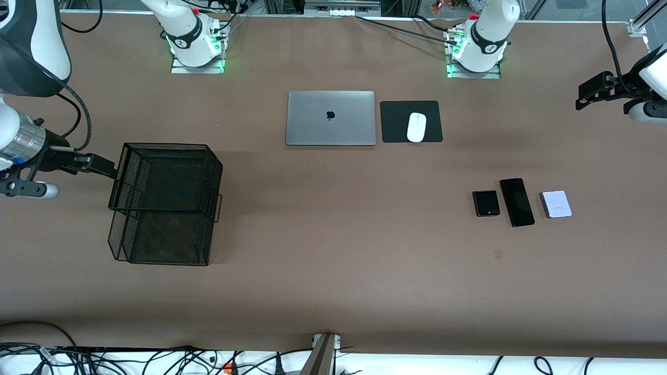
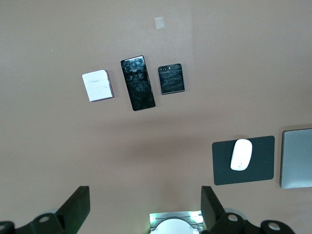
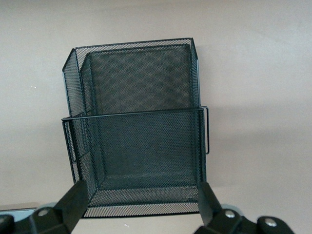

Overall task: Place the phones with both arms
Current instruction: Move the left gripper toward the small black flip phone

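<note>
We see all three phones lying untouched in a row toward the left arm's end: small black [image 1: 486,203], long black [image 1: 517,202], lavender [image 1: 556,204]. Nothing is placed yet. Our left gripper [image 2: 144,207] hangs high, fingers spread, and our right gripper [image 3: 141,202] is spread over the mesh tray [image 1: 167,200].

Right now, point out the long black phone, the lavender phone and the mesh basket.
long black phone [image 1: 517,202], front view, middle of its screen.
lavender phone [image 1: 556,203], front view, centre of its face.
mesh basket [image 1: 215,172], front view, upper rim.
</note>
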